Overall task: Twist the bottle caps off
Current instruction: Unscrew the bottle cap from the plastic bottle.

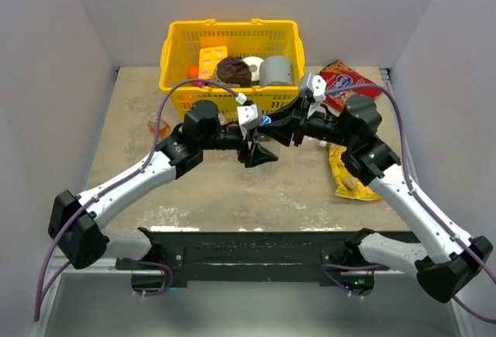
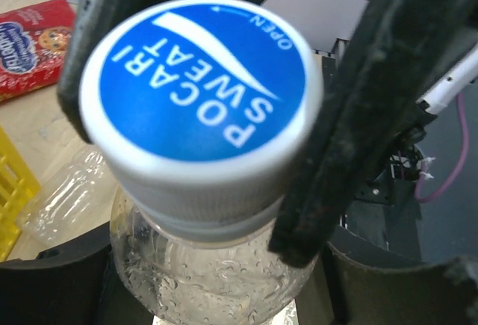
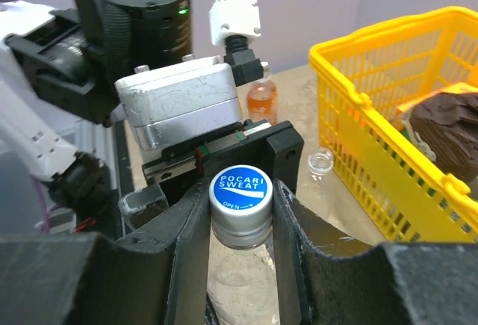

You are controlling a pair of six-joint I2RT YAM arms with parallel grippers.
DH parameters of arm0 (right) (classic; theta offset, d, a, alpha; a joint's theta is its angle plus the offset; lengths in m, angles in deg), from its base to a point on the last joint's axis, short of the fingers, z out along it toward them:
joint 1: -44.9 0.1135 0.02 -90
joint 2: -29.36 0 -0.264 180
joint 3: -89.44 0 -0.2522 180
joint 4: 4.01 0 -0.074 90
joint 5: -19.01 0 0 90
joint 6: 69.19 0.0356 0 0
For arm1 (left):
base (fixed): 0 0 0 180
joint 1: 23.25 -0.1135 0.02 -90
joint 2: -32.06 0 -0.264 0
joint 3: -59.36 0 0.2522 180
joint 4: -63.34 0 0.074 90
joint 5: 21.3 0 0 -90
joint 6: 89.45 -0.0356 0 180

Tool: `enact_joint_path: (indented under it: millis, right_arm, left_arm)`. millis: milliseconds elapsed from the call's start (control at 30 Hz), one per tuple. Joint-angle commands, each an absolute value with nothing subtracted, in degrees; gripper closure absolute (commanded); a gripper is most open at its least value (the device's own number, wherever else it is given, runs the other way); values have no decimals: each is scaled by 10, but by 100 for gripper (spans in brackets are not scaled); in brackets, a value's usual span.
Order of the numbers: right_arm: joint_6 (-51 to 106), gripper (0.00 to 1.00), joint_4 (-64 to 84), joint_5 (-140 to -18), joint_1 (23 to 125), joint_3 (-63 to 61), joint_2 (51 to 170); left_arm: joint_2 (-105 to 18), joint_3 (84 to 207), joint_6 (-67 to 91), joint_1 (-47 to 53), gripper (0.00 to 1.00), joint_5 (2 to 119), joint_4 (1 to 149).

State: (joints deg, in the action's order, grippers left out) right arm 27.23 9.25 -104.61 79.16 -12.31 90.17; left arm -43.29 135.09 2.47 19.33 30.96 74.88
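Note:
A clear bottle (image 2: 209, 273) with a white, blue-faced cap (image 2: 202, 93) marked POCARI SWEAT is held upright between the two arms over the middle of the table (image 1: 232, 190). My left gripper (image 1: 258, 149) is shut on the bottle's body below the neck. My right gripper (image 3: 239, 187) is shut on the cap (image 3: 240, 189), one finger (image 3: 193, 235) pressing on each side. The cap (image 1: 266, 120) shows as a blue dot in the top view. An orange-drink bottle (image 1: 157, 128) stands at the left, and also shows in the right wrist view (image 3: 261, 97). A clear bottle (image 2: 67, 190) lies by the basket.
A yellow basket (image 1: 231, 29) at the back holds a grey can (image 1: 277, 71), a roll (image 1: 253, 63) and a brown lump (image 1: 232, 71). A red cookie packet (image 1: 350, 81) and a yellow snack bag (image 1: 345, 176) lie on the right. An open, capless bottle neck (image 3: 320, 162) lies beside the basket.

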Motion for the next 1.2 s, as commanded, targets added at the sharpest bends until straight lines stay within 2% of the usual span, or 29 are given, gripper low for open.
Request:
enact_joint_path:
  millis: [0, 67, 200, 733, 800, 933, 1000, 1067, 1133, 1167]
  right_arm:
    - [313, 100, 36, -1263, 766, -91, 929]
    - [343, 100, 18, -1359, 746, -87, 940]
    - [373, 100, -6, -1464, 736, -66, 957]
    - [381, 100, 10, -1540, 725, 20, 966]
    - [373, 93, 23, -1522, 725, 13, 967]
    - [360, 58, 38, -1454, 723, -7, 950]
    - [331, 51, 76, -1403, 723, -12, 935]
    - [314, 34, 96, -1357, 722, -16, 923]
    - [295, 24, 124, -1301, 722, -30, 905]
    - [295, 24, 126, -1280, 722, -36, 899]
  left_arm:
    - [-429, 1359, -5, 196, 74, 125, 709]
    - [-434, 1360, 1, 197, 74, 76, 696]
    - [-442, 1365, 26, 202, 74, 14, 687]
    - [-467, 1369, 36, 214, 75, -17, 686]
    - [-463, 1368, 30, 214, 75, -2, 689]
    - [-447, 1364, 20, 212, 76, 79, 695]
    - [-437, 1361, 19, 209, 76, 126, 697]
    - [-433, 1360, 23, 205, 76, 156, 697]
    - [-429, 1358, 25, 202, 76, 189, 696]
    - [-428, 1358, 26, 201, 76, 202, 697]
